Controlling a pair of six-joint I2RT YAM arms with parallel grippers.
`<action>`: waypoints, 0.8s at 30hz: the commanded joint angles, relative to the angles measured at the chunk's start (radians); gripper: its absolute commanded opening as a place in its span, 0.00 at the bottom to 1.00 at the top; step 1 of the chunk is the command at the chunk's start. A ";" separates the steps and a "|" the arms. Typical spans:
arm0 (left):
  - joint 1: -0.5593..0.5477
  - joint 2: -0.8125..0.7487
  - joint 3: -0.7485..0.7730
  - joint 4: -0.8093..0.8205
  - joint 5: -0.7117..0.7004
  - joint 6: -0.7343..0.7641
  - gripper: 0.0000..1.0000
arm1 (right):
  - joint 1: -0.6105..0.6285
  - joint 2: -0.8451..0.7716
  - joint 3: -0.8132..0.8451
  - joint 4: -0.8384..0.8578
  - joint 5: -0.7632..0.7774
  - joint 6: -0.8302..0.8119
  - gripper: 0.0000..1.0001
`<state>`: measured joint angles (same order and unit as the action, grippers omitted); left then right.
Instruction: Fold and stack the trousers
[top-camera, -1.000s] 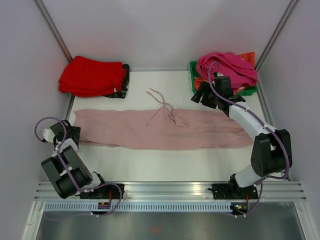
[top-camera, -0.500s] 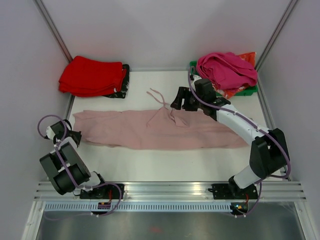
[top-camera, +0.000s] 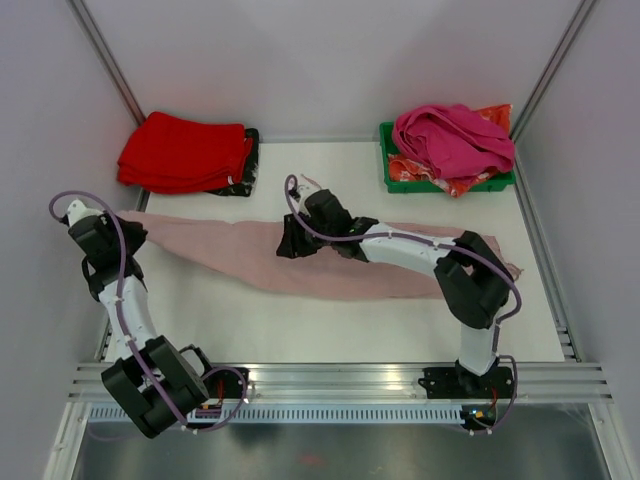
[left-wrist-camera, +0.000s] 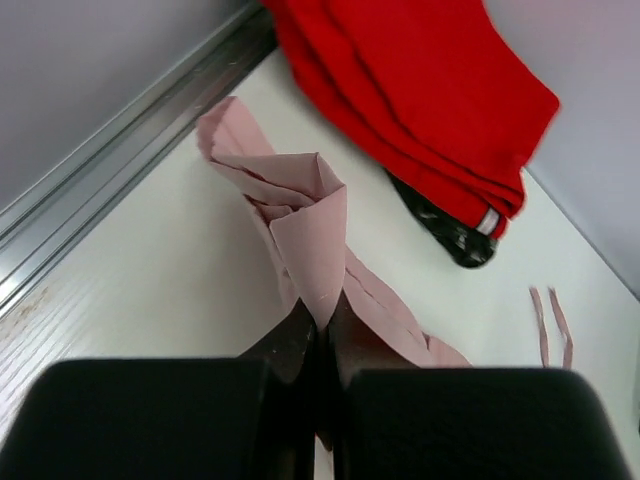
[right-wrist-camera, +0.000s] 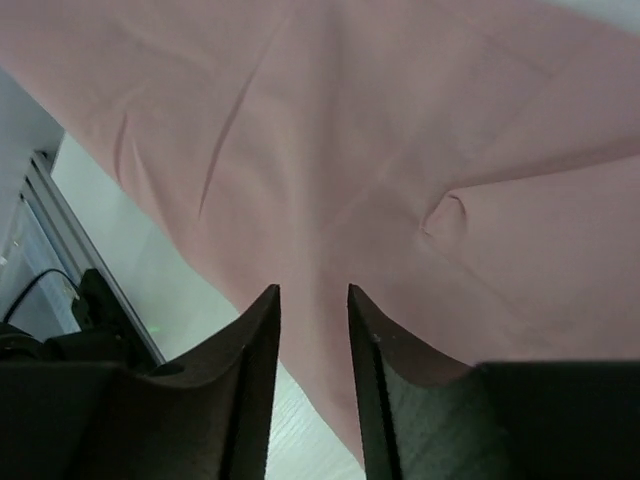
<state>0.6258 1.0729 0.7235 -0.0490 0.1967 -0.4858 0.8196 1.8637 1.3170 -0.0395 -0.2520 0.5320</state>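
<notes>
At the left of the overhead view, the left gripper (top-camera: 112, 232) is pinching the end of the trousers (top-camera: 330, 272), its fingers clamped tight on a fold of pink cloth (left-wrist-camera: 322, 322). Just above it, a stack of red garments (top-camera: 185, 152) is sitting at the upper left. The trousers are lying stretched across the middle of the white table (top-camera: 350, 325), with the cords (left-wrist-camera: 548, 322) trailing near the red stack. At the centre, the right gripper (top-camera: 292, 240) is hovering over the trousers, its fingers (right-wrist-camera: 255, 345) standing narrowly apart with nothing between them. At the upper right, a green bin (top-camera: 448, 183) is holding a magenta garment (top-camera: 455, 135).
</notes>
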 joint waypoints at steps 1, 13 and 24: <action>-0.014 -0.014 0.063 0.089 0.242 0.177 0.02 | 0.032 0.105 0.059 0.108 0.016 0.028 0.36; -0.107 -0.050 0.043 0.233 0.621 0.256 0.02 | 0.148 0.436 0.312 0.184 0.052 0.143 0.24; -0.351 -0.244 0.031 0.113 0.575 0.348 0.02 | 0.048 0.288 0.306 0.070 0.103 0.215 0.39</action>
<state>0.3115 0.8829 0.7467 0.0528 0.7601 -0.1955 0.9493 2.3085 1.6302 0.0463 -0.1829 0.6991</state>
